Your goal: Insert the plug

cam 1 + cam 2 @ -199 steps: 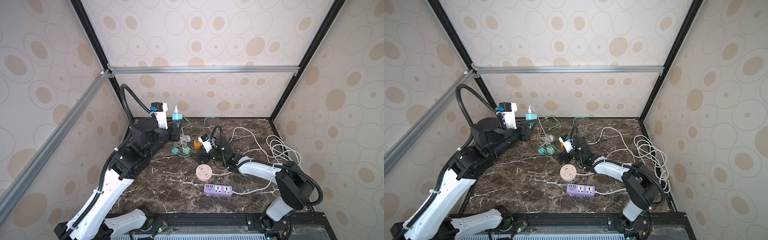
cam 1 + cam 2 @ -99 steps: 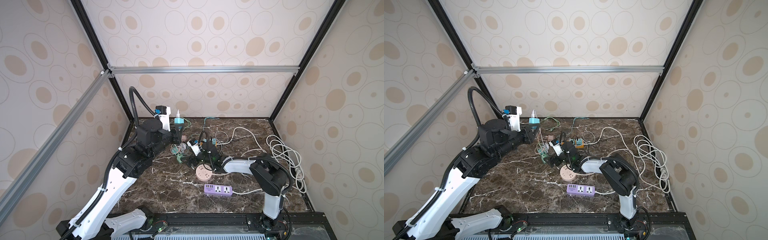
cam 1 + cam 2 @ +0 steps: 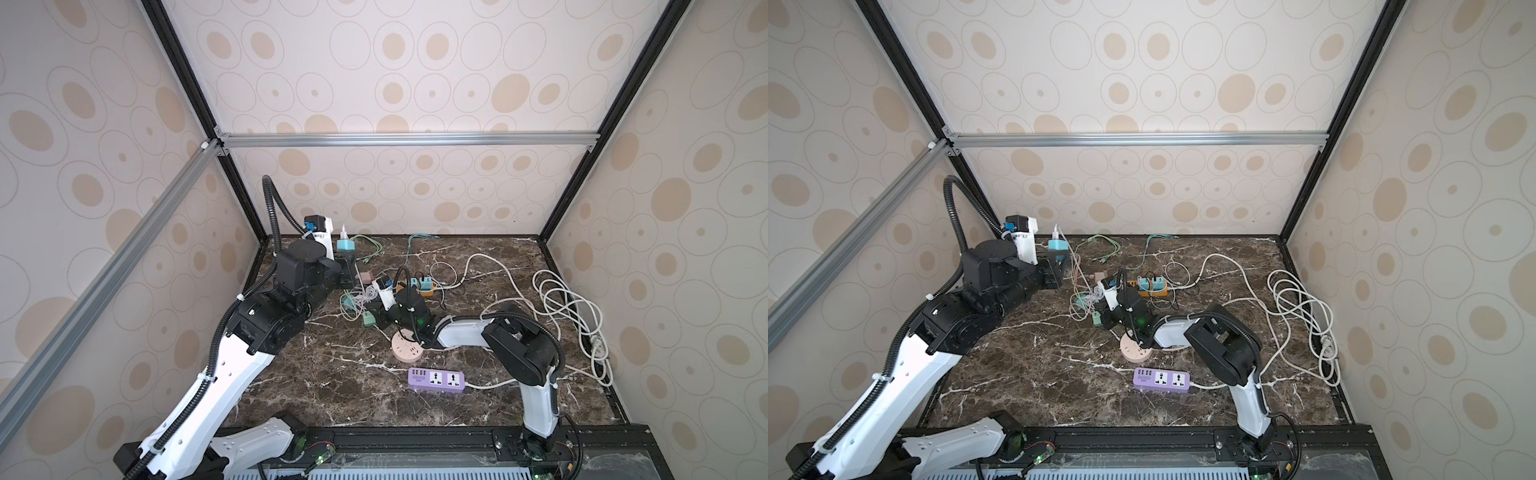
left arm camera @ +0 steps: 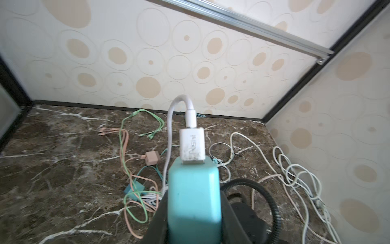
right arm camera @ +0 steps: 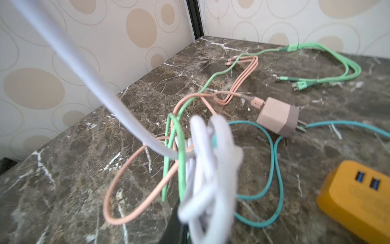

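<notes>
Marble tabletop, walled in dotted paper: far behind the purple strip and to its left, the left gripper is clenched on the teal charger, held clear of the marble with a white lead plugged into its top. Its prongs are hidden.

Closer behind the strip, the right gripper appears clamped on the lead's coil, which is threaded through a green cable and a pink cable.

The likely trouble is that lead. One strand runs taut from the coil, so carrying the charger toward the strip could drag the whole tangle along. It could also twist the charger askew in the jaws and spoil the line-up with a socket.

Just behind the strip sits a round pink socket, partly covered by the right arm. That arm lies across the most direct path. A pink charger and an orange strip sit further behind. Well right of the purple strip, loops of white cord are clear of the work.
</notes>
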Robot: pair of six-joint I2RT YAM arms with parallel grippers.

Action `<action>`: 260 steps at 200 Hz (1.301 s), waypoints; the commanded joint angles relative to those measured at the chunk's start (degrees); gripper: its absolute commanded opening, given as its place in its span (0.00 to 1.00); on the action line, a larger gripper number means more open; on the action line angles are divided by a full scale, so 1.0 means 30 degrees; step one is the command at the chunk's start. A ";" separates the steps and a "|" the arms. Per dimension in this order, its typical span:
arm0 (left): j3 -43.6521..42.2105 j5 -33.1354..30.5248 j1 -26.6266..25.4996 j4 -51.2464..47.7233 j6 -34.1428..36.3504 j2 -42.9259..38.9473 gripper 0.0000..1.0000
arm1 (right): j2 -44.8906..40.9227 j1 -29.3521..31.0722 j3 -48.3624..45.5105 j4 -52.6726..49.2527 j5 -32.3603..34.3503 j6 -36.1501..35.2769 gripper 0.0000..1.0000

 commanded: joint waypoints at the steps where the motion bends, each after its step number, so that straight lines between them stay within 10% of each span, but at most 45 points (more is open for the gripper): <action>1: 0.0115 -0.2986 0.0604 -0.1619 0.0176 -0.0311 0.00 | -0.1844 -0.0234 -0.0712 -0.0816 -0.0399 -0.1196 0.03; 94: -0.4799 -0.2658 0.1379 -0.2602 0.2453 -0.0180 0.00 | -0.2721 -0.2457 0.2472 -0.7908 -0.3082 -0.1177 0.00; 185: 0.0489 -0.0378 0.1614 -0.3397 0.2688 -0.5096 0.00 | 0.3053 -0.3452 0.9638 -1.3990 -0.2855 -0.0399 0.05; 237: 0.0881 0.5892 0.1631 -0.1173 0.3273 -0.4348 0.00 | 0.3092 -0.3376 0.9545 -1.3860 -0.4211 0.0051 0.16; 260: 0.0649 0.6754 0.1622 -0.0719 0.3379 -0.3825 0.00 | 0.2571 -0.3391 0.9298 -1.3978 -0.5020 -0.0320 0.40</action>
